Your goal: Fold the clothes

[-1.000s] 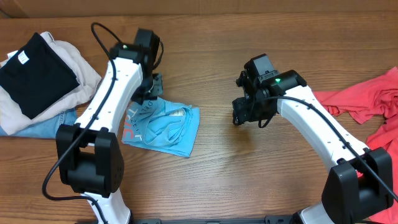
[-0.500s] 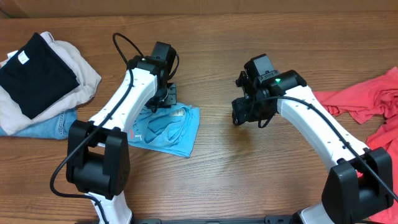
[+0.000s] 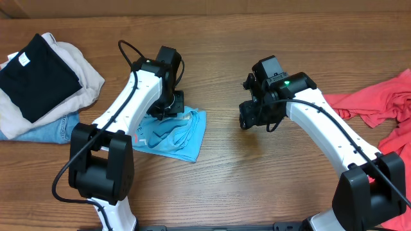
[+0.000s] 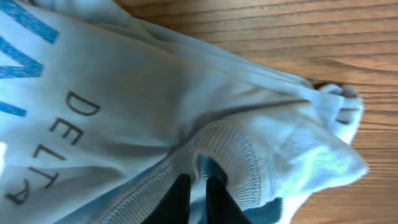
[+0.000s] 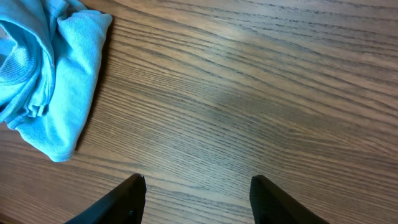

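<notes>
Our left gripper (image 4: 198,182) has narrowed above the ribbed collar (image 4: 239,155) of the crumpled light-blue cotton T-shirt (image 3: 183,135), probably to drag it flat. Right of that shirt, our right gripper (image 5: 198,180) hangs partly open over bare wood.

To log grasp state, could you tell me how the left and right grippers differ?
The left gripper is nearly shut, hovering over the blue shirt at its collar; the right gripper is partly open. The left hovers above fabric; the right hangs over bare table. Both have black fingers.
</notes>
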